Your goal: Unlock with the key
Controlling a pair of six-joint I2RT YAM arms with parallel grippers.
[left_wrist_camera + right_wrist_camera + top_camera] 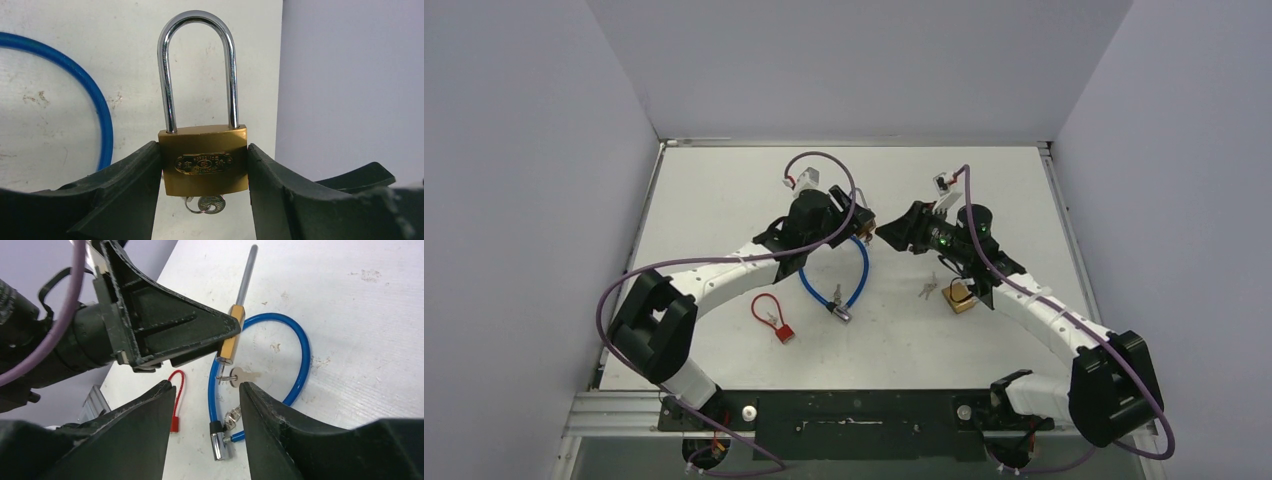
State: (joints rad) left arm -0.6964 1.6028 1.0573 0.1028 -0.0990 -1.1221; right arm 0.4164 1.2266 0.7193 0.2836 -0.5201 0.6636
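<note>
The left end effector [204, 152] clamps the brass padlock [202, 165]; the right end effector [206, 386], jaws wide, must grip the inserted key [244, 375] just ahead and turn it.

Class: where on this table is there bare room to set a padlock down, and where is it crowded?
Free: the far strip of table along the back wall, and the near patch between the red lock and the brass padlock lying there. Crowded: the middle, around the blue cable lock, loose keys, left gripper and right gripper.

Top camera high, looking down; wrist cameras close, sharing padlock [203, 160], blue cable [301, 360].
</note>
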